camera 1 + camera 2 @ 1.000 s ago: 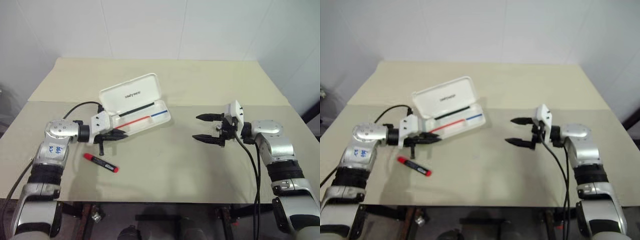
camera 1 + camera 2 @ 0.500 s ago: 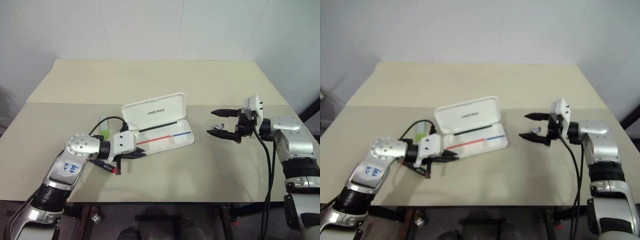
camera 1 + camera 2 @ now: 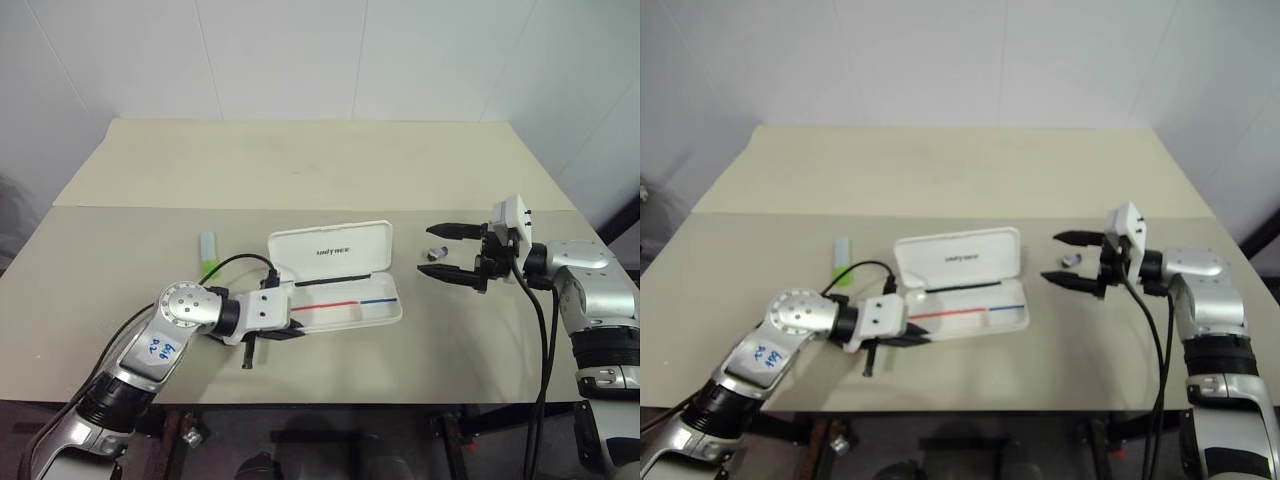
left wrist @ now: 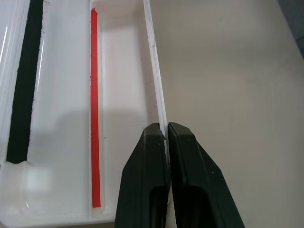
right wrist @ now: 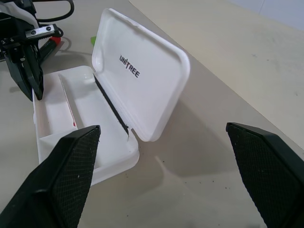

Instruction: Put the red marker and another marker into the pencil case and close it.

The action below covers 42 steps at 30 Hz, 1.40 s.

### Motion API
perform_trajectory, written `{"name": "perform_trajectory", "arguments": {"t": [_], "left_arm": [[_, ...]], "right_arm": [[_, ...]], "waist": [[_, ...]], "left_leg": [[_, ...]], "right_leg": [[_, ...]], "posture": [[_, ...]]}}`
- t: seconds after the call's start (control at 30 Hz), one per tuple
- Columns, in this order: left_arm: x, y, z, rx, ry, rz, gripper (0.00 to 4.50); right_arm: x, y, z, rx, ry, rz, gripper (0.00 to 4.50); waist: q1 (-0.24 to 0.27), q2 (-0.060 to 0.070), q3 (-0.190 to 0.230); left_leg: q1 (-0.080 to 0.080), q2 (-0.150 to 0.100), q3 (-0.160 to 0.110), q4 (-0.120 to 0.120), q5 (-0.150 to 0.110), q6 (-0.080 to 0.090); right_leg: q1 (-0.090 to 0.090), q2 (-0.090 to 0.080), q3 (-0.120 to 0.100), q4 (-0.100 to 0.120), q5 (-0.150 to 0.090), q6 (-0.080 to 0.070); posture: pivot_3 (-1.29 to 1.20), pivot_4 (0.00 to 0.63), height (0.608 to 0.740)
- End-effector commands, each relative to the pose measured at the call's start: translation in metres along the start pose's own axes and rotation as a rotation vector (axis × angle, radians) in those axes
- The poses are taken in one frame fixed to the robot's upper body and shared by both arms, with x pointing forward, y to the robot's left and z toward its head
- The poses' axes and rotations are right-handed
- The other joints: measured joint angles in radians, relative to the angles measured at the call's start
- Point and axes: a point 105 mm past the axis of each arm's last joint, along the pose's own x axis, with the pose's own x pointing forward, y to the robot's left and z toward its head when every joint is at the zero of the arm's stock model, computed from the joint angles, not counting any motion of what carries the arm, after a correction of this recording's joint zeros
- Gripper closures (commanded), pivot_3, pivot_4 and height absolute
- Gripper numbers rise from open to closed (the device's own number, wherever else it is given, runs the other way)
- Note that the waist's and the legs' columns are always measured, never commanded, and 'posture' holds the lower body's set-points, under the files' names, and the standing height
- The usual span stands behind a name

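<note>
Starting well left of the pencil case and just beyond its far-left corner: another marker, the green highlighter, lying on the bench, now well apart from the case after being hidden a second ago. Closer to the case's left end, the left hand, clamped shut on the thin near wall of the tray, fingers pressed together over the rim. Judging from that pinch, a drag and not a pick. Over the last second, has pulled the case to the right along the bench and nearer the front edge, away from the highlighter. Just by that hand, in the right wrist view, a small red tip, probably the red marker, mostly hidden beneath the arm, at the case's left end and not inside it. In the case itself: lid standing open on the far side, tray bare except for its black, red and blue stripes. To the right of the case, near but apart: the right hand, fingers spread wide, holding nothing. For the task, means a case repositioned toward the middle, yet nothing packed; both markers left to collect, the lid left to shut.
</note>
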Motion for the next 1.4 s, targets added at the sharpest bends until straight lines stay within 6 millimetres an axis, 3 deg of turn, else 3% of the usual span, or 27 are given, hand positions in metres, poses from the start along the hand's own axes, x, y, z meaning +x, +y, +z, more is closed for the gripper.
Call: {"name": "perform_trajectory", "arguments": {"t": [0.03, 0.33, 0.37, 0.43, 0.8, 1.4], "left_arm": [[-0.001, 0.004, 0.006, 0.068, 0.004, 0.003, 4.48], [0.008, -0.001, 0.009, 0.069, -0.012, -0.016, 4.48], [0.008, -0.001, 0.009, 0.069, -0.01, -0.019, 3.96], [0.009, 0.0, 0.008, 0.069, -0.008, -0.019, 3.5], [0.009, 0.003, 0.011, 0.085, -0.012, -0.024, 0.03], [0.014, -0.008, 0.029, 0.089, -0.071, -0.018, 0.03]], "right_arm": [[-0.005, -0.001, 0.012, -0.037, -0.027, -0.022, 0.0], [-0.005, 0.003, 0.01, -0.024, -0.032, -0.028, 0.0], [-0.005, 0.005, 0.009, -0.022, -0.034, -0.027, 0.0], [-0.005, 0.007, 0.008, -0.021, -0.04, -0.025, 0.0], [-0.014, 0.03, -0.002, -0.022, 0.004, 0.07, 0.0], [-0.006, 0.03, -0.001, -0.019, -0.017, 0.072, 0.0]], "waist": [[0.0, 0.0, 0.0], [0.0, 0.0, 0.0], [0.0, 0.0, 0.0], [0.001, 0.0, 0.0], [0.001, 0.0, 0.0], [0.001, 0.0, 0.0]], "left_leg": [[0.0, 0.0, 0.0, 0.0, 0.0, 0.0], [0.0, 0.0, 0.0, 0.0, 0.0, 0.0], [0.0, 0.0, 0.0, 0.0, 0.0, 0.0], [0.0, 0.0, 0.0, 0.0, 0.0, 0.0], [0.0, 0.0, 0.0, 0.0, 0.0, 0.0], [0.0, 0.0, 0.0, 0.0, 0.0, 0.0]], "right_leg": [[0.0, 0.0, 0.0, 0.0, 0.0, 0.0], [0.0, 0.0, 0.0, 0.0, 0.0, 0.0], [0.0, 0.0, 0.0, 0.0, 0.0, 0.0], [0.0, 0.0, 0.0, 0.0, 0.0, 0.0], [0.0, 0.0, 0.001, 0.0, 0.0, 0.0], [0.0, 0.0, 0.001, 0.0, 0.0, 0.0]], "posture": [[0.0, 0.15, 0.74], [0.0, 0.15, 0.74], [0.0, 0.15, 0.74], [0.0, 0.15, 0.74], [0.0, 0.15, 0.74], [0.0, 0.15, 0.74]]}}
